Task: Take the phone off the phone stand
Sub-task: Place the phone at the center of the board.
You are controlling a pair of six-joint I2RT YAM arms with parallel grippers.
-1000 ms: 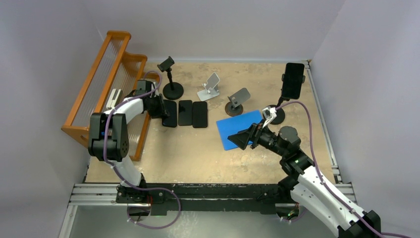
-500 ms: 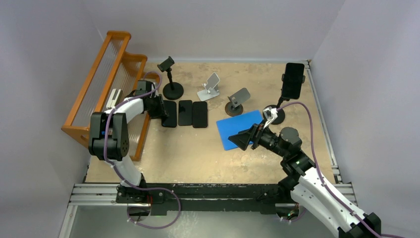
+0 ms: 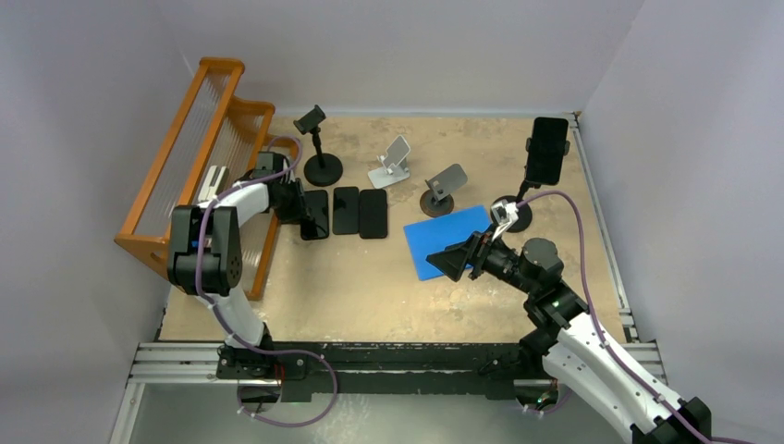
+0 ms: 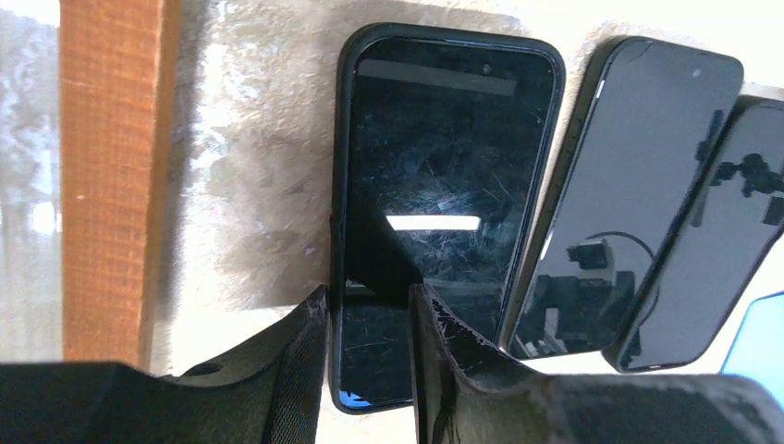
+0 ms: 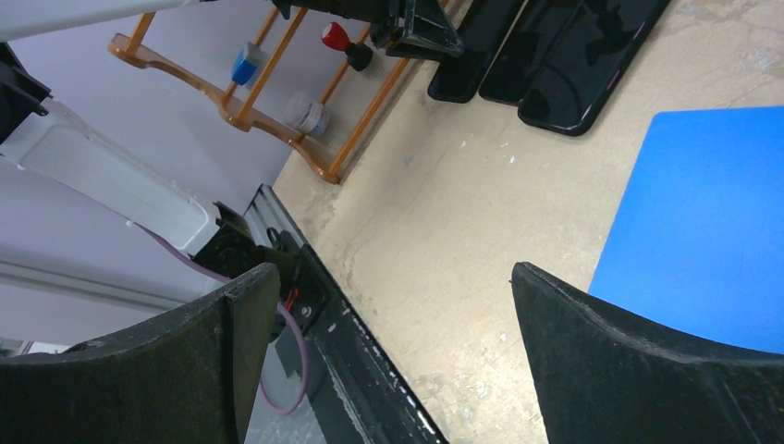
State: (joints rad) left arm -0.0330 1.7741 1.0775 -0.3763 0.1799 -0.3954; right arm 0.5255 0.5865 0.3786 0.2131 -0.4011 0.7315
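by the orange rack (image 4: 111,176) | phone (image 4: 444,185): black case, scratched dark screen

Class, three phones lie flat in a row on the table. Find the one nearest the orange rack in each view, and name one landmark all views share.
Top external: the phone nearest the rack lies left of centre, just right of the rack's foot.
Left wrist: it fills the middle of the picture, lengthwise up the frame.
Right wrist: at the top edge, right of centre, partly cut off.
Shared landmark: the orange rack.
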